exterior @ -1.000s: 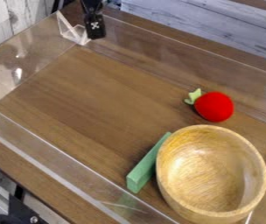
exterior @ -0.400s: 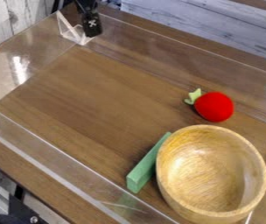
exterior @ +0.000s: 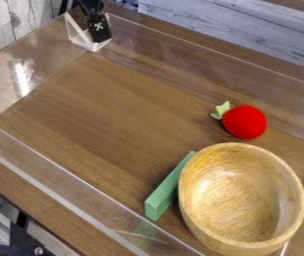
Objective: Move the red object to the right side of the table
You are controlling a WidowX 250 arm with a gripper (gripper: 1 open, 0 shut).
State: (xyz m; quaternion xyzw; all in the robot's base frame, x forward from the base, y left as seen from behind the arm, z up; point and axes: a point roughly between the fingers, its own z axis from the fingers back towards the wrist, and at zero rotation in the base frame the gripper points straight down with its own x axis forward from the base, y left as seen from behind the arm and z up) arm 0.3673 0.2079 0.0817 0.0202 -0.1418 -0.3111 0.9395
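The red object point(exterior: 246, 121) is a small round toy fruit with a green leaf. It lies on the dark wood table point(exterior: 115, 110) toward the right, just beyond the wooden bowl. My gripper point(exterior: 96, 31) is a small dark shape at the far left corner of the table, pointing steeply down and close to the surface. It is far from the red object, its jaws stand open, and nothing is between them.
A large wooden bowl point(exterior: 199, 168) stands at the near right. A green block point(exterior: 167, 190) leans along the bowl's left side. Clear acrylic walls point(exterior: 35, 55) edge the table, and a small clear piece point(exterior: 77, 30) sits beside the gripper.
My gripper has drifted a little to the left in the far corner. The red object, bowl and block have not moved.
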